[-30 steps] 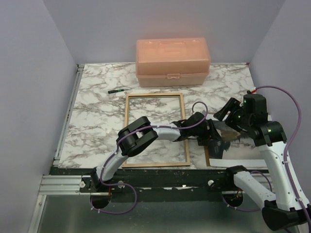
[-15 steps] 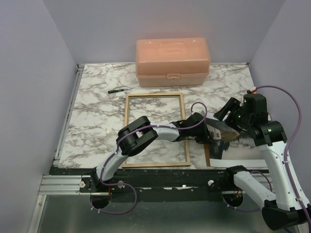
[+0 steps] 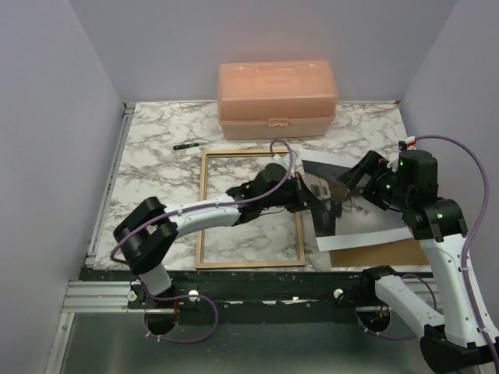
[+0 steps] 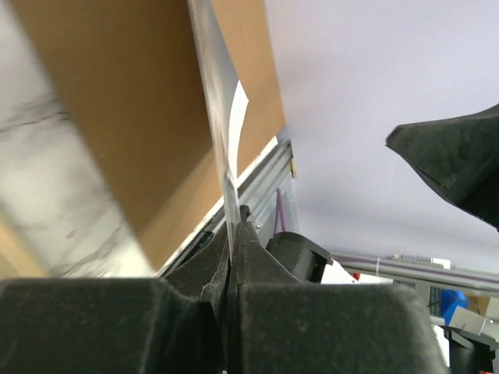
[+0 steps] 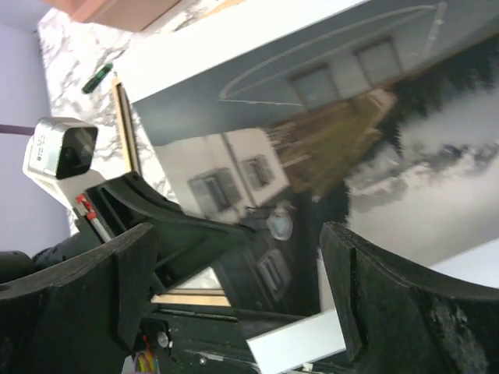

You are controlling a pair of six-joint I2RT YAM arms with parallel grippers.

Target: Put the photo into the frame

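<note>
— One photo [image 3: 352,220]: condition?
— Glossy rectangular print, white border; grey landscape with a white building. It sits right of the frame [image 3: 234,153], askew, its lower part over a brown fibreboard panel [image 3: 382,253]. Its left side seems lifted, though the top view is unclear.
— Frame?
— Thin rectangle, light wood side up, flat on the marble-patterned table [image 3: 148,187].
— Left gripper [image 4: 234,222]?
— Clenched on the photo's thin left edge.
— Right gripper [image 5: 242,300]?
— Fingers spread wide over the print, gripping nothing.
— Other items?
— One peach translucent plastic box [image 3: 277,89]; one small green marker [image 3: 185,146].
</note>
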